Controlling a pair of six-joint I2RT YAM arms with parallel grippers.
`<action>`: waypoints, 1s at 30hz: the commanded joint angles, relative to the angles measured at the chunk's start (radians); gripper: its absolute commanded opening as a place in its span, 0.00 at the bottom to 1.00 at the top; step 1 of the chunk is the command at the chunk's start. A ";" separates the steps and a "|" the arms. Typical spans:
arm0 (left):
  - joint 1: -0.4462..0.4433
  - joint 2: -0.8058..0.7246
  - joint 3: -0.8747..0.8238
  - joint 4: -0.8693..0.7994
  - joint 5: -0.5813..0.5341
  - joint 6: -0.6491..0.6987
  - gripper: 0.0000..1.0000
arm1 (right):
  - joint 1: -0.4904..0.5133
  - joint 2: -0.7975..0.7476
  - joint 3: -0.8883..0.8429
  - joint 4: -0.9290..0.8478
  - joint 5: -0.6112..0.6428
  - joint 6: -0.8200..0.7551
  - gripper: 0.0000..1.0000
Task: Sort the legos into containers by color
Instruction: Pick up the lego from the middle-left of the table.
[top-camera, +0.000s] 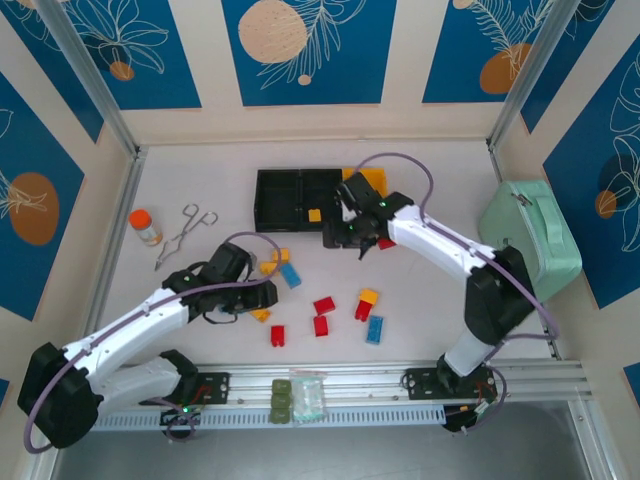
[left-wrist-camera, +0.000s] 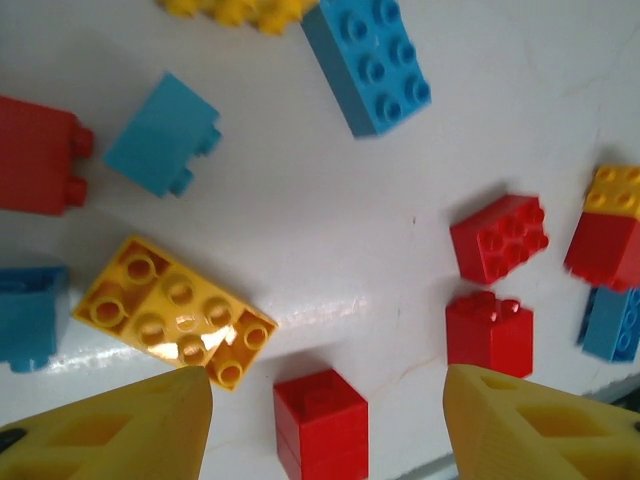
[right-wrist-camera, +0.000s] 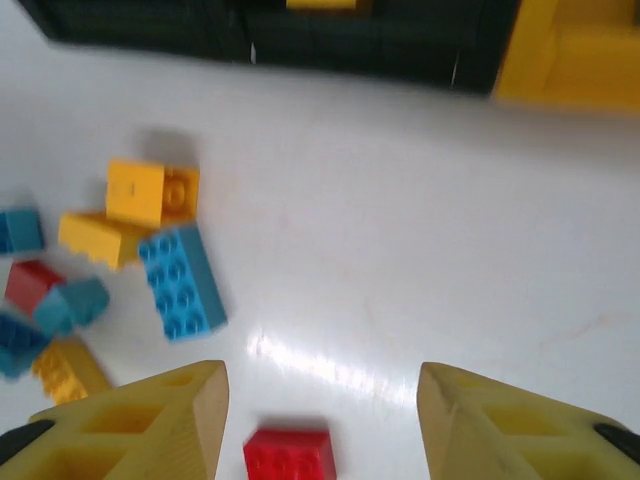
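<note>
The left hand (left-wrist-camera: 325, 388) is hanging open and empty over a small red plastic brick (left-wrist-camera: 320, 428) on the white counter (left-wrist-camera: 330, 210). The right hand (right-wrist-camera: 320, 388) is also gaping, gripping nothing, above a second red brick (right-wrist-camera: 290, 456). Other red, yellow and blue bricks (top-camera: 323, 304) are lying scattered in front of the joined black and yellow plastic bins (top-camera: 262, 200).

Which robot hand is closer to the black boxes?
Right. The right gripper hovers just in front of the black containers. The left gripper sits farther back toward the arm bases, over the loose legos.
</note>
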 joint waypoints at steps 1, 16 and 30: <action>-0.053 0.027 0.044 -0.110 0.014 0.025 0.62 | 0.006 -0.140 -0.148 0.085 -0.145 0.017 0.57; -0.262 0.308 0.084 -0.052 -0.030 -0.039 0.67 | 0.051 -0.529 -0.591 0.143 -0.245 0.133 0.59; -0.275 0.303 0.131 -0.059 -0.167 -0.028 0.24 | 0.091 -0.513 -0.617 0.187 -0.216 0.172 0.58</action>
